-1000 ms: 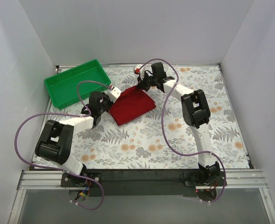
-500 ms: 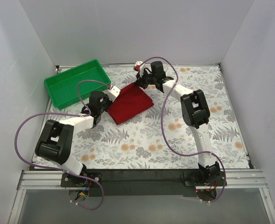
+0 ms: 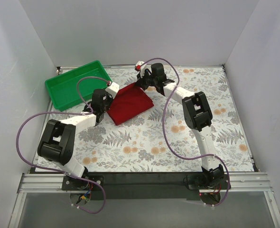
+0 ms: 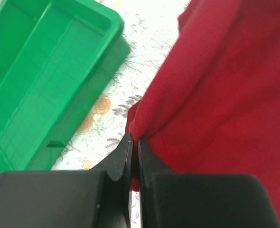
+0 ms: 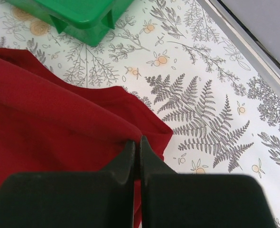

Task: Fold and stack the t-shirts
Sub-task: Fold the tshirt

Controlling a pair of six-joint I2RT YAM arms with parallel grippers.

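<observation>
Folding in progress: a dark red t-shirt (image 3: 129, 103), gathered into a compact bundle, lies on the fern-print table (image 3: 178, 142) toward 11 o'clock from its centre. It is near the green tray (image 3: 71, 72), which sits at 10 o'clock. The left gripper (image 4: 134, 142) is pinched tight on the bundle's 9 o'clock edge, and the right gripper (image 5: 137, 145) is clamped on a fold at its 12 o'clock corner. Both holds appear to catch only a thin lip of soft cloth, and that looks like the weak point. If either pinch slips on the next pull, the shirt would likely hang from one arm and fall open. If only the top layer is caught, the folds could peel apart. An uneven pull between the arms could skew the bundle, and the left arm works close enough to the tray to nudge it.
</observation>
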